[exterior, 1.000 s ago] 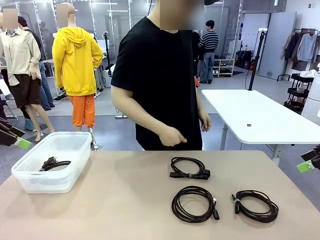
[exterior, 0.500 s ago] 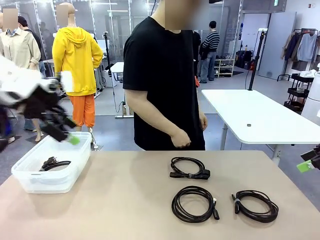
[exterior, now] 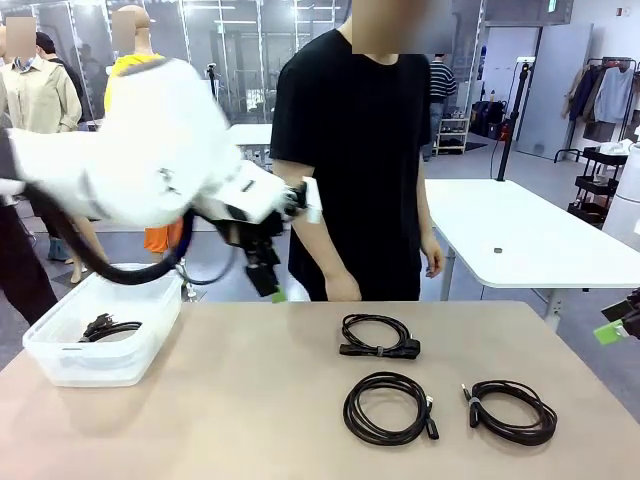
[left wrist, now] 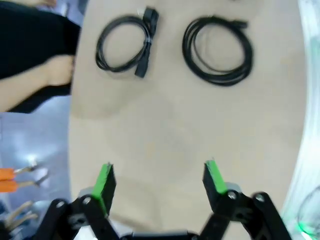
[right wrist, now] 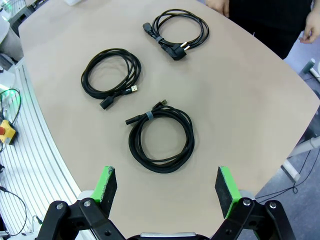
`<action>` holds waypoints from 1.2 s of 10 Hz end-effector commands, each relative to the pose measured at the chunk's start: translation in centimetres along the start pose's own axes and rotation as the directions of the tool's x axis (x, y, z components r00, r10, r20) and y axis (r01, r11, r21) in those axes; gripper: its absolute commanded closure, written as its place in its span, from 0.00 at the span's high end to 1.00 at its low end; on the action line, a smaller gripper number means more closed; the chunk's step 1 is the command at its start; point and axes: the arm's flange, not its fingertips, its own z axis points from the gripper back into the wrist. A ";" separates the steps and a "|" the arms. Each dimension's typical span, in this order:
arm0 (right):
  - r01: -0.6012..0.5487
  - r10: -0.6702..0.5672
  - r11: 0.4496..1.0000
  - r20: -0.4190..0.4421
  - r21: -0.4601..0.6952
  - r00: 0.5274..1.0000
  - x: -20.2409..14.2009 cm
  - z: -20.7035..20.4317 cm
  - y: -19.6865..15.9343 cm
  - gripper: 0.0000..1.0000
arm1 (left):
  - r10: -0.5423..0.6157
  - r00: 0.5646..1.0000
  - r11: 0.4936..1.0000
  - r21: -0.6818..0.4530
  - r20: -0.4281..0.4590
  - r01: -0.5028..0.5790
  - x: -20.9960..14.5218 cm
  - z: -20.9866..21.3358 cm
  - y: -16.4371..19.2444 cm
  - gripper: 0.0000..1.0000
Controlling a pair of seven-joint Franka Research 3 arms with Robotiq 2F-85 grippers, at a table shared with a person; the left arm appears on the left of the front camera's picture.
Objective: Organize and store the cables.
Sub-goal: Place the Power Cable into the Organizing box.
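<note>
- Front view: the left gripper, blurred at mid-frame, sits close to the person's hand and could clip it if it reaches hastily. One cable lies in the clear plastic bin at lower left.
- Left wrist view: the jaws are spread wide and empty. The plugged coil and the thin coil, both round and glossy, lie at the top.
- Right wrist view: the right gripper is wide open and holds nothing. The banded coil lies at the centre.

- You have one clear bin at the table's left edge.
- You have one cable lying inside it.
- You have three more coiled on the table: far cable, middle cable, right cable.
</note>
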 end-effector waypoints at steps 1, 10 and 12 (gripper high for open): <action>0.017 -0.018 1.000 0.010 0.007 1.000 0.1 0.0 0.0 1.00 | -0.025 0.995 0.999 -0.025 -0.098 0.022 5.7 -2.9 2.5 0.89; 0.017 -0.018 1.000 0.010 0.007 1.000 0.1 0.0 0.0 1.00 | -0.101 0.989 0.968 -0.239 -0.109 0.072 15.3 -19.7 6.0 0.89; 0.017 -0.018 1.000 0.010 0.007 1.000 0.1 0.0 0.0 1.00 | -0.101 0.991 0.964 -0.257 -0.090 0.075 14.8 -22.3 6.2 0.89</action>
